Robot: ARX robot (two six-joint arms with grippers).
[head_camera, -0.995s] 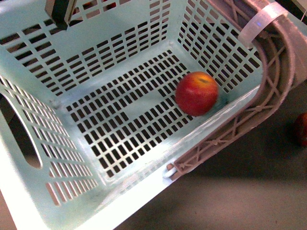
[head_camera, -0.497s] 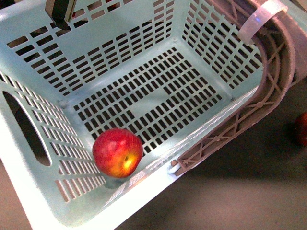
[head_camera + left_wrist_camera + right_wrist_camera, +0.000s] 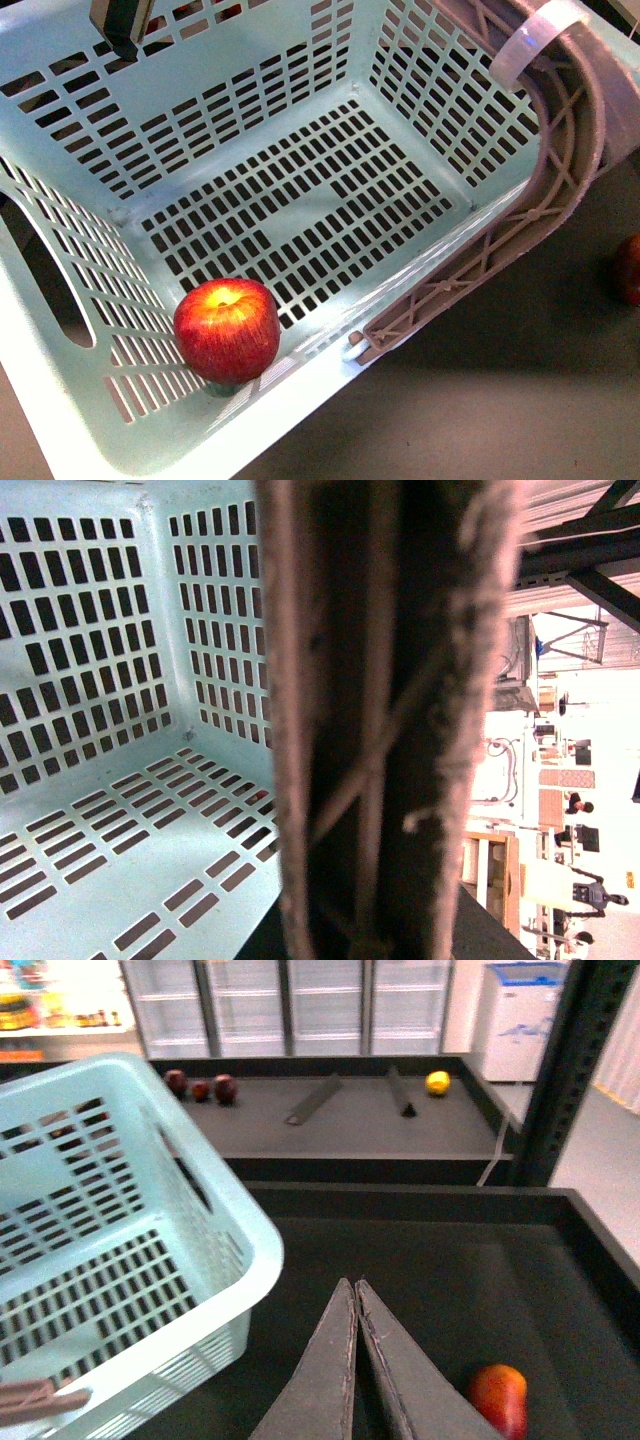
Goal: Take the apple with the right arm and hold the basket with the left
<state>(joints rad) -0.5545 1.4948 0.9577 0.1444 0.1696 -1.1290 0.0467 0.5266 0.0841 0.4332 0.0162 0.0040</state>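
The bright red apple [image 3: 227, 330], with a yellow blush at its stem dimple, lies inside the mint basket [image 3: 300, 388], in the floor's near left corner against the wall. The brownish-mauve handle [image 3: 560, 170] with its white band [image 3: 530, 40] arches over the basket's right side. In the left wrist view the handle [image 3: 380, 730] fills the middle, very close and blurred; my left gripper is shut on it and its fingers do not show. My right gripper [image 3: 355, 1285] is shut and empty above a dark surface, beside the basket's rim [image 3: 215, 1215].
A red-orange fruit [image 3: 498, 1398] lies on the dark surface close to my right gripper; a red fruit [image 3: 628, 268] shows at the front view's right edge. Small dark fruits [image 3: 200, 1087] and a yellow one [image 3: 437, 1082] sit on a far shelf. A dark object [image 3: 120, 25] hangs at the basket's far wall.
The apple has rolled across the basket floor from the near right corner to the near left corner. The basket has shifted slightly.
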